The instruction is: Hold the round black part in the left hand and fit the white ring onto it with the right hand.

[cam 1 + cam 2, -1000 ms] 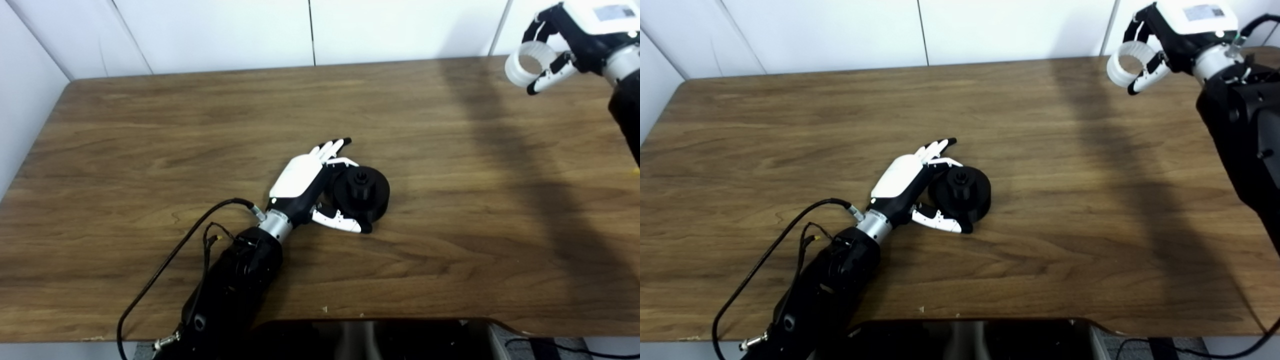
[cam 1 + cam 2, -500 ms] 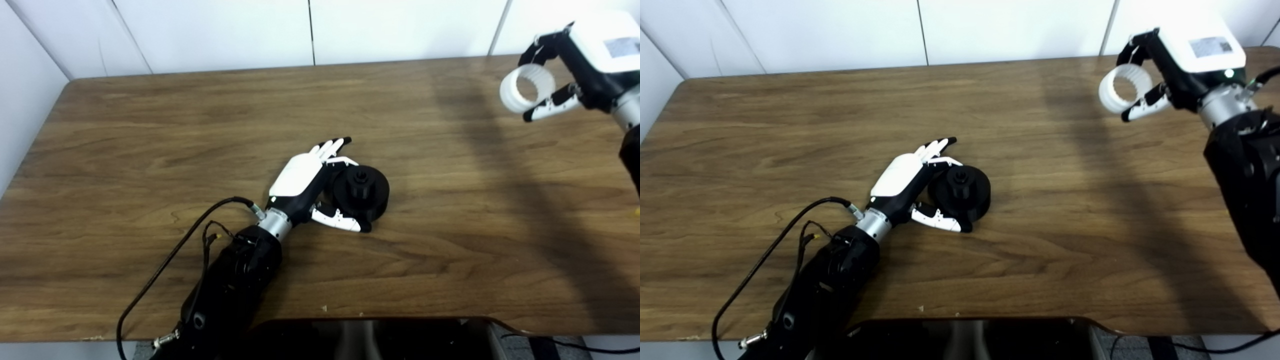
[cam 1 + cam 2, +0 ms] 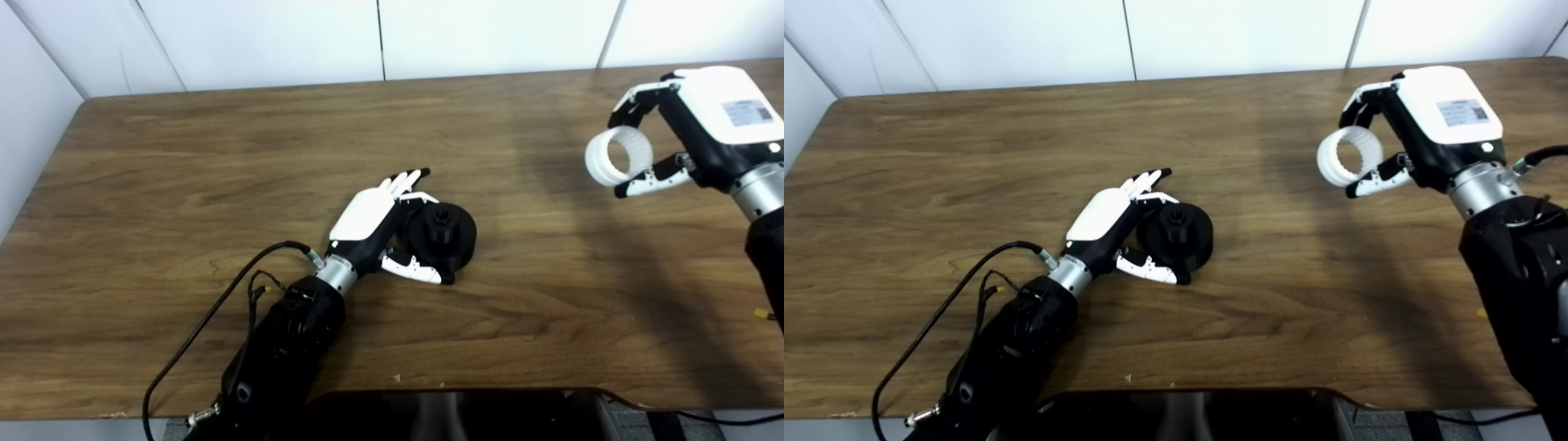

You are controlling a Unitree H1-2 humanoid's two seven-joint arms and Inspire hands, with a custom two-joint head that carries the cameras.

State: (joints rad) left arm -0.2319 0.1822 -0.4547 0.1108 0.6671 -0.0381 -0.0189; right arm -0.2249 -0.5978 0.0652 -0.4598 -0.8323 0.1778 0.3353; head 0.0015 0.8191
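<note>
The round black part [image 3: 446, 237] lies on the wooden table [image 3: 184, 184] near its middle, a small hub standing up from its top. My left hand [image 3: 366, 215] rests against the part's left side, thumb along its near edge and one finger curled on its far edge; the other fingers point straight out. The white ring [image 3: 617, 158] hangs in the air at the right, well clear of the black part, its opening facing up toward me. My right hand [image 3: 704, 128] is shut on the ring, pinching it between thumb and fingers.
A black cable [image 3: 202, 324] loops from my left forearm over the table's front left. A dark glossy object [image 3: 453, 415] sits at the table's front edge. White wall panels [image 3: 380, 37] run behind the table's far edge.
My right hand has carried the white ring down and leftward, from the far right corner toward the table's middle. My left hand and the black part have stayed still.
</note>
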